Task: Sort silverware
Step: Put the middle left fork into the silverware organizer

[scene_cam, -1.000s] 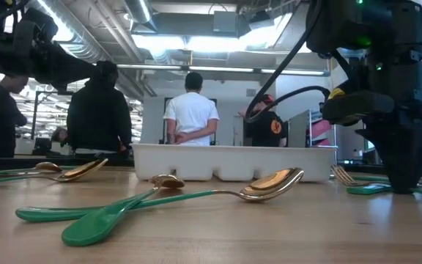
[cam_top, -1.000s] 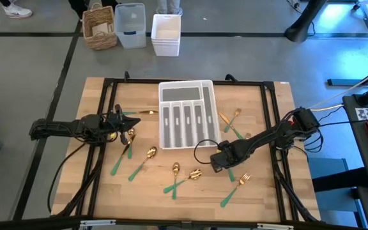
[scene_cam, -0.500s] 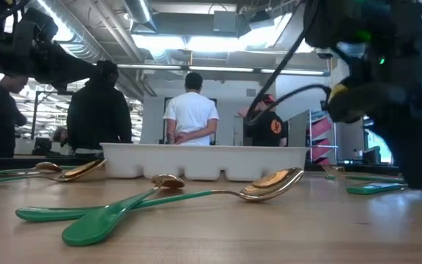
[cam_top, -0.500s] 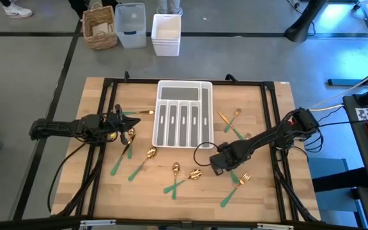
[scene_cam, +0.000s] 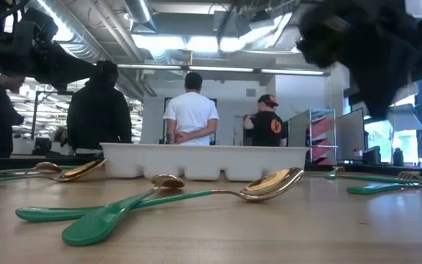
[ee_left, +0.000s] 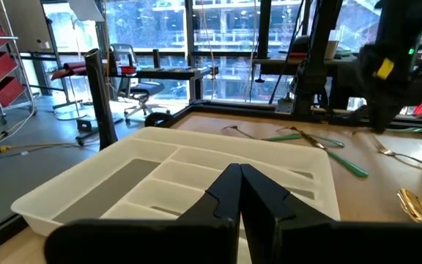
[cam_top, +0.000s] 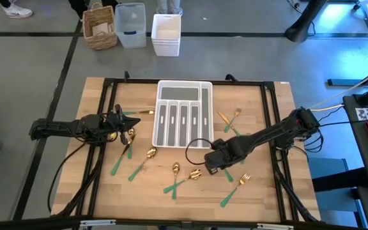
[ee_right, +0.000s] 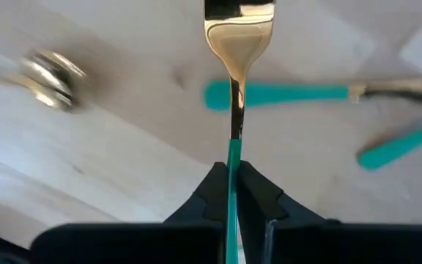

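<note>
The gold and green silverware lies scattered on the wooden table: spoons point(cam_top: 151, 153) point(cam_top: 176, 168) near the middle, forks point(cam_top: 230, 119) point(cam_top: 241, 181) on the right. The white slotted tray point(cam_top: 184, 121) sits toward the far side. My right gripper point(cam_top: 209, 166) hovers over the near middle, shut on a fork point(ee_right: 237, 22). My left gripper point(cam_top: 121, 121) waits left of the tray, shut and empty point(ee_left: 240, 183); a spoon point(cam_top: 131, 135) lies next to it. My right gripper point(ee_right: 232, 176) pinches the fork's green handle point(ee_right: 232, 150) between its two fingers. The fork lies across the fingers and sticks out to one side of them, its gold head point(ee_right: 239, 18) farthest out. It is lifted clear of the table.
Black frame rails point(cam_top: 107, 96) run along the table's sides. A cable loop point(cam_top: 195, 148) hangs by my right gripper. A wicker basket point(cam_top: 100, 27) and white bins point(cam_top: 166, 33) stand on the floor beyond the far edge. People point(scene_cam: 191, 110) stand in the room behind.
My right gripper has risen from the table with the fork and moved a little toward the table's left. The tray has slid a short way toward the left edge.
</note>
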`<move>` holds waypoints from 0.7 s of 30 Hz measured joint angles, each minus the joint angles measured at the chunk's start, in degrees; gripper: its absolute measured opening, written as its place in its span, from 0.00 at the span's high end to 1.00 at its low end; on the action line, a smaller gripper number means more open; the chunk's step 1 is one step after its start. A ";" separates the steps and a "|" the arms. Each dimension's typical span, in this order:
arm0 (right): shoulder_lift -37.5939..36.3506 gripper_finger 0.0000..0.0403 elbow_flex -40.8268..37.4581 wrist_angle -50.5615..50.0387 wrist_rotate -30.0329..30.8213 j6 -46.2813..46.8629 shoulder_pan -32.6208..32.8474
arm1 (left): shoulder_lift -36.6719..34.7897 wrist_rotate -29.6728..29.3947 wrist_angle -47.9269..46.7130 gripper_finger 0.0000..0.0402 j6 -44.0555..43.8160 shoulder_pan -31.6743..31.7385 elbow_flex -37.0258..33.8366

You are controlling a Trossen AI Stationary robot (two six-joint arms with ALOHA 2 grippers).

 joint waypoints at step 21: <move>2.25 0.95 3.24 23.00 13.90 -24.57 -24.52 | 0.02 0.00 0.00 1.00 -3.44 0.01 0.00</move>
